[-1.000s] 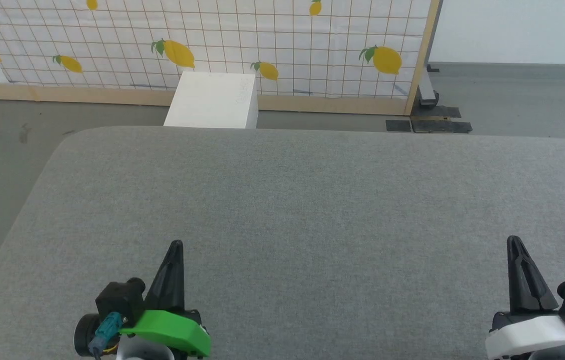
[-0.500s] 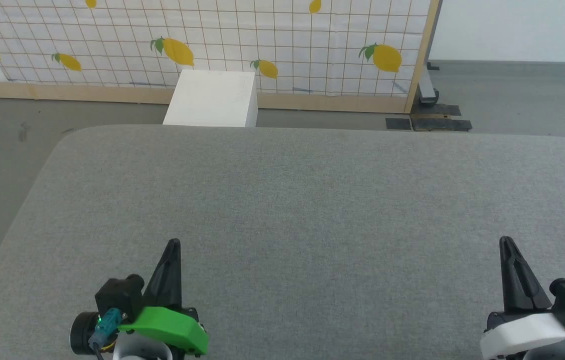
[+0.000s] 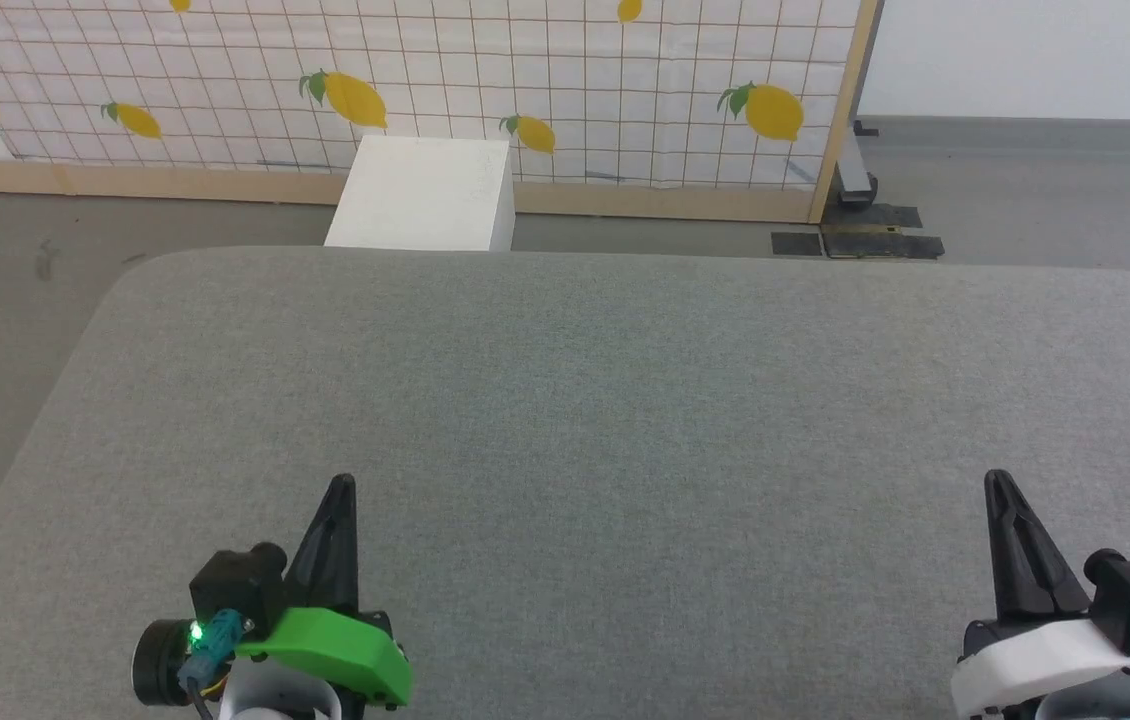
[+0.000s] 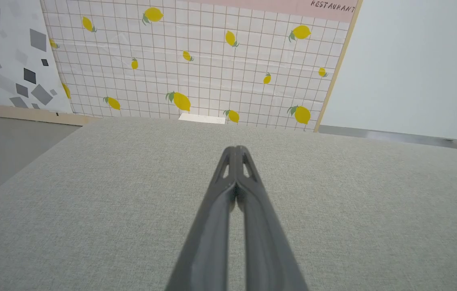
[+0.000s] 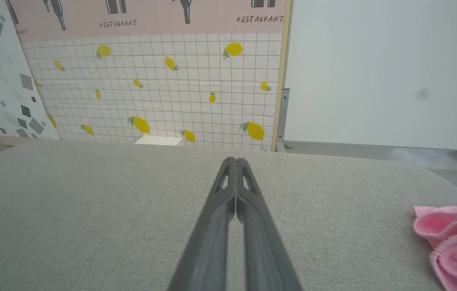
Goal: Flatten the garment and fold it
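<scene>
Finds the light pink, soft, crumpled garment (image 5: 455, 242) bunched at the right edge of the grey woven tabletop (image 3: 565, 400), untouched. Near it on its left, apart from it, finds the right gripper (image 3: 997, 482), long dark fingers pressed together, holding nothing. Well off to the left, meets the left gripper (image 3: 343, 485), likewise closed and empty. Beyond the table, notes a white box (image 3: 420, 195) on the floor before a lemon-printed grid panel (image 3: 565, 80).

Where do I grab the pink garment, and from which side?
Pinch the rumpled rim of the garment that faces the right gripper, coming from the robot's left over the grey surface. It lies bunched, that rim raised; the rest is cut off. Open the shut fingers first.
</scene>
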You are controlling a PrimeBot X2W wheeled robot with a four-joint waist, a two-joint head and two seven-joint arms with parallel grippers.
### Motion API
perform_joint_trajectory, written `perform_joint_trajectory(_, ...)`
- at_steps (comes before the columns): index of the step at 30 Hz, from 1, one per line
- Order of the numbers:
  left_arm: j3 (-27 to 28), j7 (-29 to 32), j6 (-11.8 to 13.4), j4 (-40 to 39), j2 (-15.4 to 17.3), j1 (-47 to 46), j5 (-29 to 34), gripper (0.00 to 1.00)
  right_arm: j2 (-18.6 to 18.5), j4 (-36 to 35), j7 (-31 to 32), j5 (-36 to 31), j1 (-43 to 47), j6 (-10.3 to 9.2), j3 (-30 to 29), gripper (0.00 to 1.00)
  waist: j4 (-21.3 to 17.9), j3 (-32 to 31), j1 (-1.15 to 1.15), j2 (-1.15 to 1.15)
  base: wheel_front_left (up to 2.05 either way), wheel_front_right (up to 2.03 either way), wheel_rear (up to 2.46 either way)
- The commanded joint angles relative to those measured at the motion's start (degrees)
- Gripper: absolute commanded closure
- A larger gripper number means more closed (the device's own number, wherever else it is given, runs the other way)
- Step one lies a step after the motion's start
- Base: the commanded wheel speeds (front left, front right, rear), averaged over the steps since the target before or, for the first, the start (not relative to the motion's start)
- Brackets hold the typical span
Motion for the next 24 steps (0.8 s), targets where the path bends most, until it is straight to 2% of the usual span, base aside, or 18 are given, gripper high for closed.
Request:
perform_joint_trajectory(1,0.3,0.4,0.4,-0.4,0.0,0.0,0.7,1.0,0.0,-0.5,0.3,-0.5,-1.0,-0.03,0.3,1.0,0.0,0.0,0.0,0.0,0.0,0.0,0.0)
perform_joint_trajectory(24,1.3,3.1,1.2,-2.1,-0.1,0.1,3.3,1.0,0.1,-1.3,3.0,-1.1,-1.8,-0.04,1.9,1.0,-0.1,0.5,0.0,0.0,0.0,0.0,0.0)
